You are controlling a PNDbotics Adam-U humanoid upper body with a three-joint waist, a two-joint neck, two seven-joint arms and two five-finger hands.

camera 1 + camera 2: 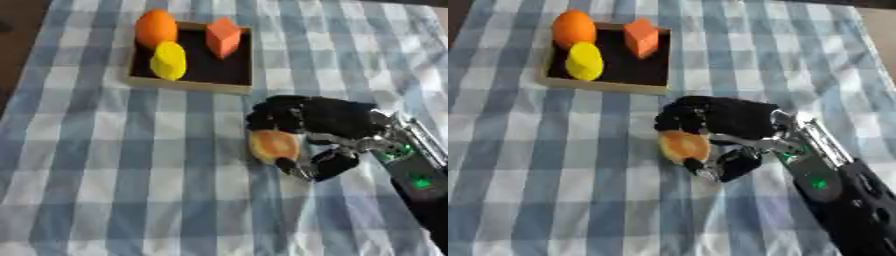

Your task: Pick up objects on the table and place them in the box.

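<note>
The right hand [328,122] comes in from about four o'clock and sits just right of the middle of the bench [105,180], which is covered with a blue-and-white checked cloth [79,150]. Its fingers [271,114] curl over the top of a round orange-and-cream object [273,145], with the thumb [289,166] tucked under the object's lower right side, so the hand is grasping it. Whether the object rests on the cloth or is lifted clear of it cannot be told.

The box [188,85], a shallow tray with a pale rim and dark floor, lies at about eleven o'clock from the hand, well apart from it. Inside it, an orange ball [156,27] sits in the far left corner, a yellow oval piece [168,61] lies just in front of the ball, and an orange-red block [224,36] stands toward the far right side.
</note>
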